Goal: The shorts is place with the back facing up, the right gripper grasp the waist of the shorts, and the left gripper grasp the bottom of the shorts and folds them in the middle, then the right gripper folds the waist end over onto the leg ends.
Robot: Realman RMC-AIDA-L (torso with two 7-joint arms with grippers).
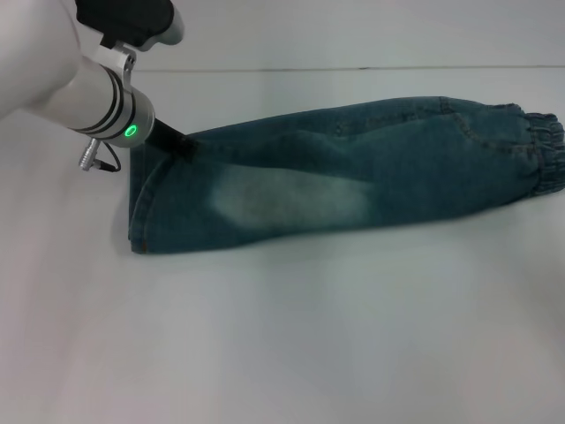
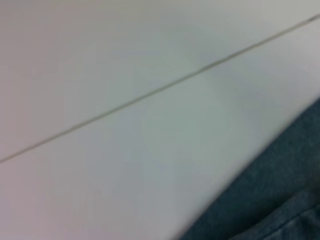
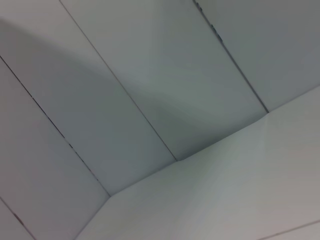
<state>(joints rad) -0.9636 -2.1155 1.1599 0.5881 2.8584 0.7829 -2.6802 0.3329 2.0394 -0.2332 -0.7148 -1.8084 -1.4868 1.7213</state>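
Note:
The blue denim shorts [image 1: 353, 172] lie folded lengthwise across the white table [image 1: 282, 344] in the head view. The ruched waist [image 1: 543, 150] is at the far right. The flat leg hems [image 1: 137, 208] are at the left end, and a pale faded patch faces up. My left gripper [image 1: 181, 143], on its silver wrist with a green light, presses down at the far corner of the leg end, shut on the fabric there. A strip of denim [image 2: 270, 200] shows in the left wrist view. The right gripper is out of view.
Bare white tabletop surrounds the shorts on all sides. A thin seam line [image 1: 353, 68] runs along the table's far part. The right wrist view shows only pale panels and a table edge [image 3: 190, 155].

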